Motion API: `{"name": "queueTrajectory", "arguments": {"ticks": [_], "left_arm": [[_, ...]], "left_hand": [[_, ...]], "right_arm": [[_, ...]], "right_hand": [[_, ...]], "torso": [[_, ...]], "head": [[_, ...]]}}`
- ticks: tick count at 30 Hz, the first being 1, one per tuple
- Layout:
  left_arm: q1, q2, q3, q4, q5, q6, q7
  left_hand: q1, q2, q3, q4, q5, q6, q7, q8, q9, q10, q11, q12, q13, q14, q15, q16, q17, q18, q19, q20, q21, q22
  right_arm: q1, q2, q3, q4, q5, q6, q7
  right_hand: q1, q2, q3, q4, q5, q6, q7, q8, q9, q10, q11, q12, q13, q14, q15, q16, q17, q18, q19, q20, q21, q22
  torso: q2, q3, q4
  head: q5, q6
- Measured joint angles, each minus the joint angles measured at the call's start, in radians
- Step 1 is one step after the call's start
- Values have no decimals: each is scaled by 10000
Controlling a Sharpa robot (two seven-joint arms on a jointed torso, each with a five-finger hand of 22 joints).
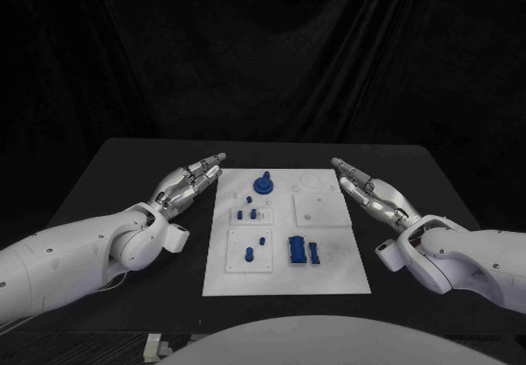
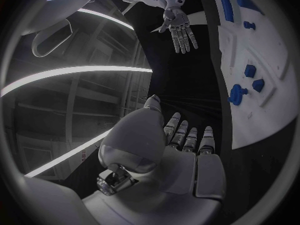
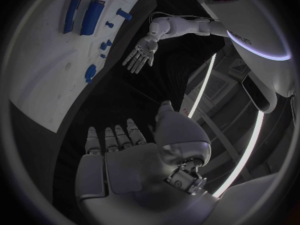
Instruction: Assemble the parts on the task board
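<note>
The white task board (image 1: 329,274) lies in the middle of the black table. Blue parts sit on it: a round knob (image 1: 263,184) at the far end, small pegs (image 1: 248,216) in the left plates, and two blocks lying flat nearer me. My left hand (image 1: 192,182) hovers beside the board's far left edge, fingers stretched out and apart, holding nothing. My right hand (image 1: 367,190) mirrors it at the far right edge, also empty. The left wrist view shows its hand (image 2: 181,150), the board (image 2: 250,120) and the knob (image 2: 237,94). The right wrist view shows its hand (image 3: 119,155) and the blocks (image 3: 94,17).
Bare black table (image 1: 131,167) runs along both sides of the board and beyond its far end. A dark curtain hangs behind the table. My right hand (image 2: 180,27) shows in the left wrist view, and my left hand (image 3: 140,52) in the right wrist view.
</note>
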Motion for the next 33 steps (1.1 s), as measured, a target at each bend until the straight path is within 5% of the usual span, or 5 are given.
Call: {"name": "queueTrajectory", "arguments": {"ticks": [3, 11, 19, 23, 33], "left_arm": [[-4, -3, 71, 36, 3, -57, -42], [-47, 56, 566, 489, 181, -893, -231], [-104, 175, 1307, 1222, 678, -2844, -595], [-126, 230, 1676, 1588, 1017, -4063, -819], [-178, 298, 2132, 2093, 1702, -6425, -1312]], "left_hand": [[-1427, -228, 249, -307, -418, -383, -138, -64, -98, -114, -61, -122, -76, -7, -78, 0, 0, -18, -40, -143, 0, -7], [-4644, -745, 846, -956, -1359, -1254, -301, -174, -219, -760, -142, -804, -152, -17, -160, 0, 1, -397, -18, -494, 1, -14], [-6815, -1096, 1264, -1374, -1990, -1830, -343, -213, -241, -924, -137, -999, -174, -18, -160, 0, 3, -570, -39, -1105, 1, -14], [-7771, -1534, 1652, -1621, -2273, -2076, -372, -213, -248, -981, -151, -1048, -181, -18, -160, 0, 4, -1031, -39, -1211, 1, -14], [-9463, -1958, 2159, -2354, -2793, -2526, -365, -213, -252, -1001, -145, -1110, -183, -18, -159, 0, 6, -1414, -17, -1305, 2, -12]], "right_arm": [[6, 136, 117, -57, 68, -18, -10], [81, 1111, 839, -507, 913, -249, -30], [215, 2575, 1892, -1214, 2840, -875, -89], [256, 3063, 2229, -1471, 3852, -1231, -127], [287, 3438, 2469, -1688, 5290, -1774, -206]], "right_hand": [[-2408, -1000, 875, -971, -300, -940, 215, 0, -11, -5, 6, -64, -4, 0, 0, 0, 0, -846, 2, -937, 0, 0], [-5332, -1199, 1941, -1487, -300, -1098, 225, 0, -22, -5, 6, -63, -4, 0, 1, 0, 1, -892, 2, -1018, 1, 1], [-5460, -1202, 1940, -1487, -300, -1098, 225, 0, -21, -6, 5, -62, -3, 0, 1, 0, 1, -892, 2, -1018, 1, 2], [-5460, -1202, 1941, -1487, -300, -1098, 226, 1, -20, -5, 6, -62, -3, 0, 1, 0, 2, -891, 2, -1017, 1, 3], [-5459, -1202, 1940, -1487, -300, -1098, 226, 1, -17, -5, 6, -61, -2, 0, 2, 1, 3, -889, 2, -1017, 1, 5]], "torso": [[-1, 8, -18], [-3, 114, -200], [-9, 317, -556], [-12, 408, -725], [-15, 525, -930]], "head": [[20, 91], [195, 759], [457, 1879], [566, 2326], [669, 2709]]}}
